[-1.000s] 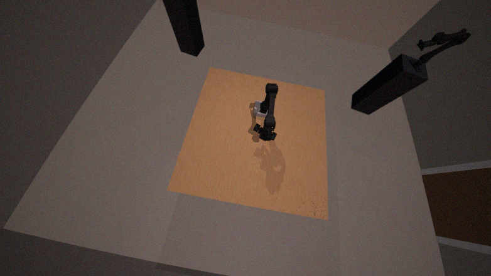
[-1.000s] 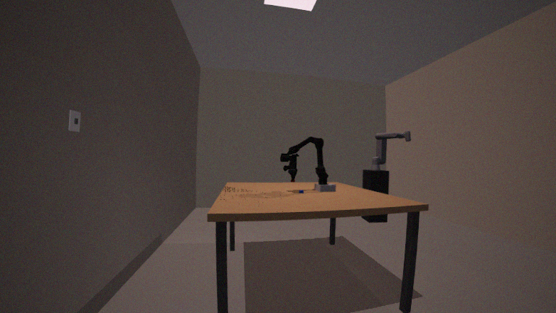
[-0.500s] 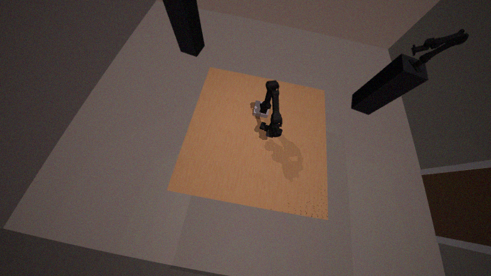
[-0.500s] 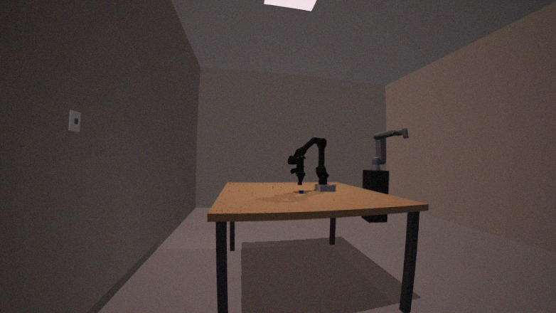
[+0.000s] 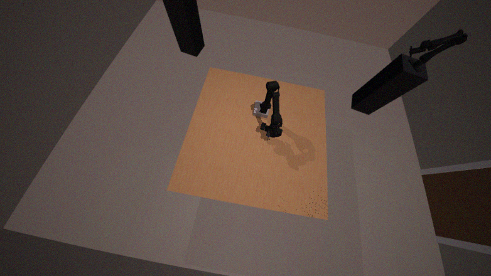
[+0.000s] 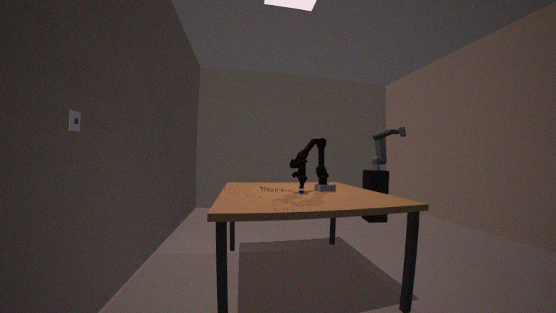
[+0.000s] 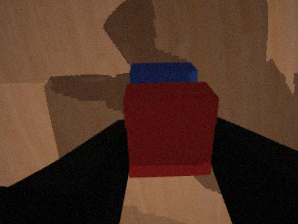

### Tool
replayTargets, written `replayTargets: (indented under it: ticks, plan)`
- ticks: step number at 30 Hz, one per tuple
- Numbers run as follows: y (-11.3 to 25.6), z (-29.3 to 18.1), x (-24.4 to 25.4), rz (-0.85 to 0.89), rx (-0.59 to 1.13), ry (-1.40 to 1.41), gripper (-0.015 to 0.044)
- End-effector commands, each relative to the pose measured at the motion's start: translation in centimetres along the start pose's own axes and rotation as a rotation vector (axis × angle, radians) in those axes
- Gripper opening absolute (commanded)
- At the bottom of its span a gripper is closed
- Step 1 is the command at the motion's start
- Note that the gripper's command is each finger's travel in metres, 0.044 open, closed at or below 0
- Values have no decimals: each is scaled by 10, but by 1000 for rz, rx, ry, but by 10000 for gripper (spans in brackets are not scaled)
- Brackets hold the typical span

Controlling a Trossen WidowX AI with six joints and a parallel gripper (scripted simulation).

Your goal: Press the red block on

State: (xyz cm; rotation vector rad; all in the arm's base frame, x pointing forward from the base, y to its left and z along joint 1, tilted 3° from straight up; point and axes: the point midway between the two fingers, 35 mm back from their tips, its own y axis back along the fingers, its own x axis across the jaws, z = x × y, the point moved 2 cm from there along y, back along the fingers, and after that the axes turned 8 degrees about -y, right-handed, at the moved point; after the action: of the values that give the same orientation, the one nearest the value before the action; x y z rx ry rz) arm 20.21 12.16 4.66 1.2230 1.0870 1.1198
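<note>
End effector (image 6: 301,186) (image 7: 168,128) grips red block (image 6: 301,188) (image 7: 169,127). Blue block (image 6: 301,191) (image 7: 162,73) lies beneath it, on the desk (image 5: 240,161) (image 6: 350,202); whether they touch, cannot tell.

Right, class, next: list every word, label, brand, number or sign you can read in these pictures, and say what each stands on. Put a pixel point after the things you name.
None can be read.
Red block (image 7: 171,127), blue block (image 7: 163,73): no lettering on the faces that show.
Wall plate (image 6: 74,121): no readable text.
Table (image 5: 219,164) (image 6: 318,215): dark specks, not readable as writing.
</note>
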Motion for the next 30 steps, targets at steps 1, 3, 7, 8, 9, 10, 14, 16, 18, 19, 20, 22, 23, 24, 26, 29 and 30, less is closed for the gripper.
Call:
replayTargets:
  ticks: [1,3,7,8,9,10,14,16,18,19,20,22,23,24,26,29,30]
  plan:
    - [-5,0,0,-3,-3,-4,0]
    - [-9,0,-1,-3,-3,-4,0]
    - [-13,0,0,-3,-3,-4,0]
    - [-13,1,0,-3,-3,-4,0]
    - [-13,1,0,-3,-3,-4,0]
    - [-13,1,0,-3,-3,-4,0]
    - [-13,1,0,-3,-3,-4,0]
    - [-13,1,0,-3,-3,-4,0]
    - [-14,1,0,-3,-3,-4,0]
    - [-15,1,0,-3,-3,-4,0]
    - [-16,1,0,-3,-3,-4,0]
    - [-16,1,0,-3,-3,-4,0]
    - [-16,1,0,-3,-3,-4,0]
    - [-16,1,0,-3,-3,-4,0]
    - [-17,1,0,-3,-3,-4,0]
    - [-20,1,0,-3,-3,-4,0]
    - [-17,0,0,-1,1,-2,0]
